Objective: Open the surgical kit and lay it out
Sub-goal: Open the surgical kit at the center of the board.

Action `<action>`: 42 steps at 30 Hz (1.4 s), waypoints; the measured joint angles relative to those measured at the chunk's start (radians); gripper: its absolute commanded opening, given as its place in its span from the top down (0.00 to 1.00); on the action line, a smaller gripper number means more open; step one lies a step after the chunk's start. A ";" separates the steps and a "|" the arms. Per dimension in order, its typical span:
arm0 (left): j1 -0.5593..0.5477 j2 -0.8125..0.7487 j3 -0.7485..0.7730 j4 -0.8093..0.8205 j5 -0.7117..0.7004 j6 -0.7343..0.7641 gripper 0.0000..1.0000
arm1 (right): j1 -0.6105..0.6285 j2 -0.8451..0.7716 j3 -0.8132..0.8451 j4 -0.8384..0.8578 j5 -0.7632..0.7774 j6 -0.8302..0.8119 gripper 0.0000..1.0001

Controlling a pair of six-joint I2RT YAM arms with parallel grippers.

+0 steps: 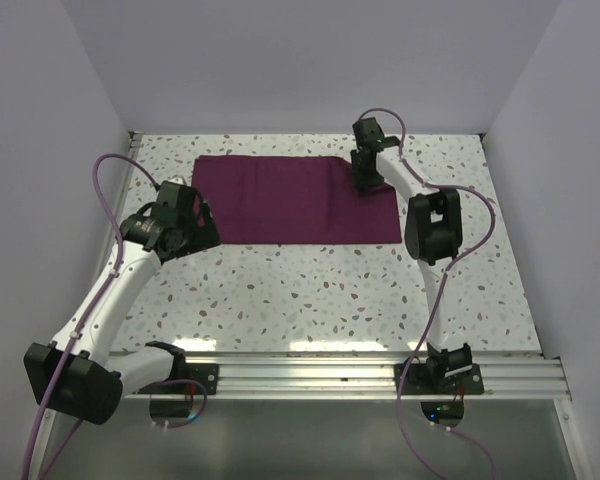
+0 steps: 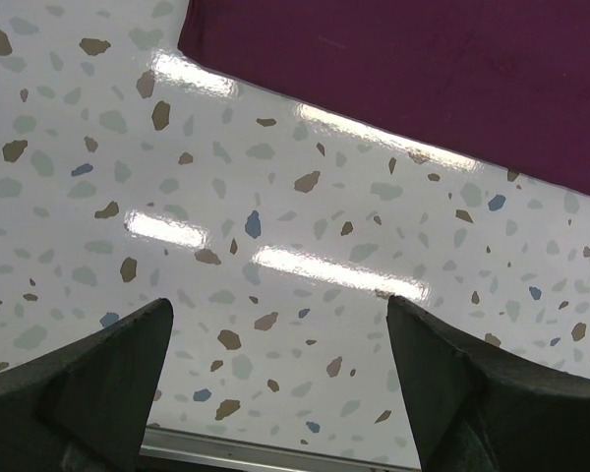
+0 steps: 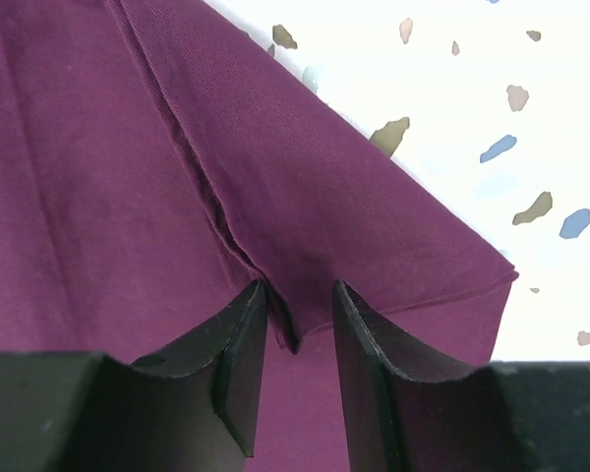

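A: Near side status?
B: The left gripper (image 2: 277, 315) is seen left of centre in the top view, over the speckled table (image 1: 310, 290). Its jaws are spread wide, with only bare tabletop seen between them.
A: Kit location?
B: The cloth wrap (image 1: 280, 200) is laid flat in the upper middle of the top view, beyond the left gripper. Its long axis is run left to right across the frame, and the short sides are faced to the frame's left and right edges. The lower left corner is found just beside the left gripper. In the left wrist view the cloth edge is seen at upper right, apart from the fingers.
A: Far side?
B: The right gripper (image 3: 300, 295) is set down on the wrap near its upper right corner. A raised crease (image 3: 221, 221) in the cloth is straddled by the close-set jaws, with a slim gap left between them. Whether the crease is actually pinched cannot be told.
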 measured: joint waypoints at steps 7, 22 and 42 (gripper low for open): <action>0.000 0.006 0.000 -0.001 -0.005 0.001 0.06 | 0.000 0.005 -0.016 0.008 0.000 0.000 0.73; 0.000 0.029 0.000 -0.008 -0.006 0.003 0.06 | 0.000 0.019 -0.035 0.044 -0.006 0.002 1.00; -0.001 0.091 0.062 -0.016 0.003 0.003 0.07 | -0.084 0.050 0.296 0.053 0.257 -0.004 0.01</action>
